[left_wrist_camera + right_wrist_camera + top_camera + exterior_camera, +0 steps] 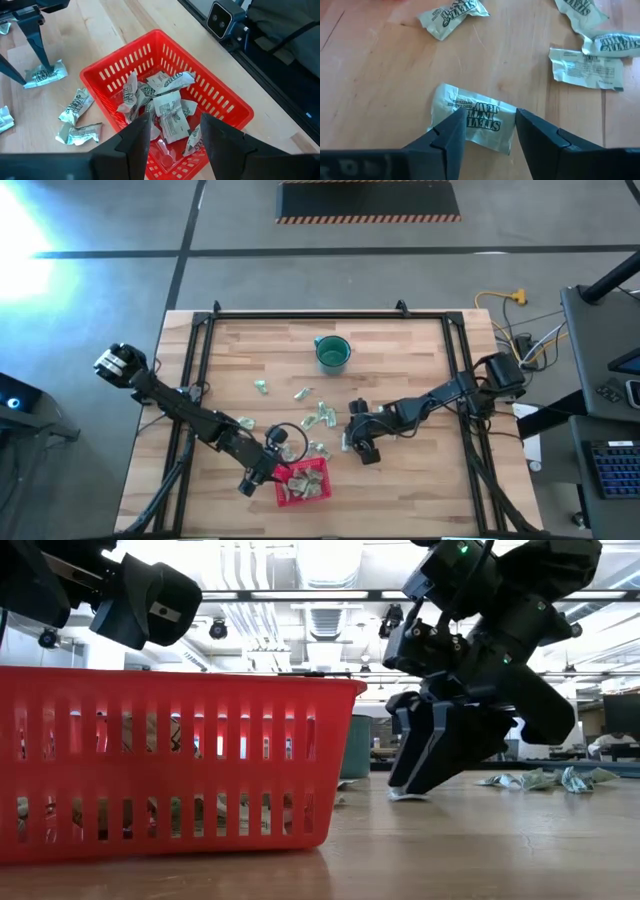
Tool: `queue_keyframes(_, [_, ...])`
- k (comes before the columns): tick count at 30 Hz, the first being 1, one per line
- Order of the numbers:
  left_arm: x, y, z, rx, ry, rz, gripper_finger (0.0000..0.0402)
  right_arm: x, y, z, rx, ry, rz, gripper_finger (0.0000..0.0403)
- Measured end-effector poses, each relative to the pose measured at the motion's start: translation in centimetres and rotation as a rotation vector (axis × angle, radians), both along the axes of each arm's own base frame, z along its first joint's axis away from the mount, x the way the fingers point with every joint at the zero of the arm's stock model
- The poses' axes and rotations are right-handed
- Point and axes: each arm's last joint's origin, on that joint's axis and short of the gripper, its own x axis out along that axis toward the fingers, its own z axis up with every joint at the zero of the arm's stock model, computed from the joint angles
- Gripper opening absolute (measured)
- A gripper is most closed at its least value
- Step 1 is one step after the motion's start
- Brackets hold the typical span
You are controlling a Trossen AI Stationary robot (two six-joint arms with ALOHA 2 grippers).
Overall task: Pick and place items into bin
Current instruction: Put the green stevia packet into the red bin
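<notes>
The red bin [305, 485] stands near the table's front edge, with several pale green and whitish packets [170, 112] heaped inside. My left gripper [172, 137] hangs open above the bin with nothing between its fingers. To the bin's right, my right gripper [487, 122] is open and slants down to the tabletop. Its fingers straddle one flat packet [475, 117] that lies on the wood. More packets [318, 418] lie scattered on the table behind the bin. My right gripper stands over the flat packet, slanting down from the table's right. One fingertip [456, 120] is over the packet's printed face and the other [522, 120] is at its edge. Whether either fingertip touches the packet I cannot tell. The packet lies flat on the table.
A round teal cup [332, 353] stands at the far middle of the table. Loose packets lie beside the bin [75, 105] and beyond my right gripper [585, 67]. A black frame rail [200, 360] runs along the table's left, far and right sides.
</notes>
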Motion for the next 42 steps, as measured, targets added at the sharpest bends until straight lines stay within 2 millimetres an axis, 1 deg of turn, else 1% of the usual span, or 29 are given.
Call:
queue_keyframes(6, [0.0,0.0,0.0,0.000,0.000,0.000,0.0158,-0.2,-0.1,0.1,0.004,0.021,-0.008,0.0145])
queue_keyframes(13, [0.0,0.0,0.0,0.000,0.000,0.000,0.0158,-0.7,-0.2,0.7,0.002,0.033,-0.012,0.0123])
queue_keyframes(25, [0.0,0.0,0.0,0.000,0.000,0.000,0.0158,-0.8,-0.2,1.0,-0.012,0.027,0.008,0.0055])
queue_keyframes(29, [0.0,0.0,0.0,0.001,0.000,0.000,0.0158,-0.8,-0.2,1.0,-0.015,0.026,0.014,0.0038])
queue_keyframes(36, [0.0,0.0,0.0,0.002,0.000,-0.001,0.0157,-0.5,-0.1,1.5,-0.021,0.012,0.027,0.0032])
queue_keyframes(42, [0.0,0.0,0.0,0.003,0.001,-0.002,0.0157,0.4,0.3,3.1,-0.027,0.002,0.044,0.0031])
